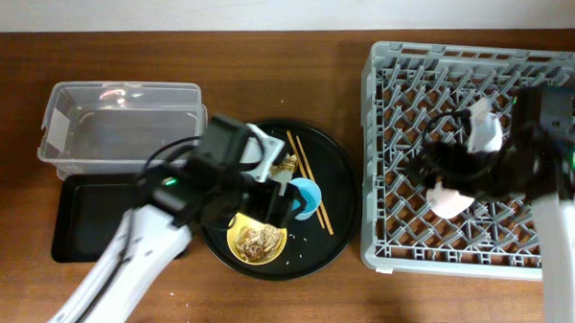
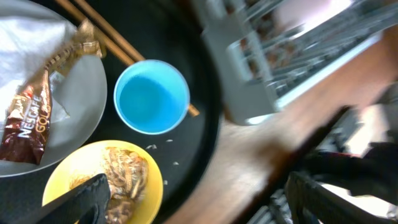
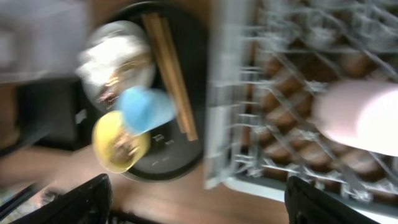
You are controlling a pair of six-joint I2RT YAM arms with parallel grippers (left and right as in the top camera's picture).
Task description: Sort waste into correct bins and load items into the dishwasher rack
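The light blue cup, the yellow bowl holding brown food scraps, and the chopsticks lie on a round black tray. The grey plate carries the white napkin and the foil wrapper. My left gripper is open and empty above the bowl and cup. The pink cup lies in the dishwasher rack. My right gripper is open and empty above it.
The clear tub stands empty at the back left, with the shallow black tray in front of it. The left arm hides most of the plate from above. A few crumbs lie on the round tray. The right wrist view is blurred.
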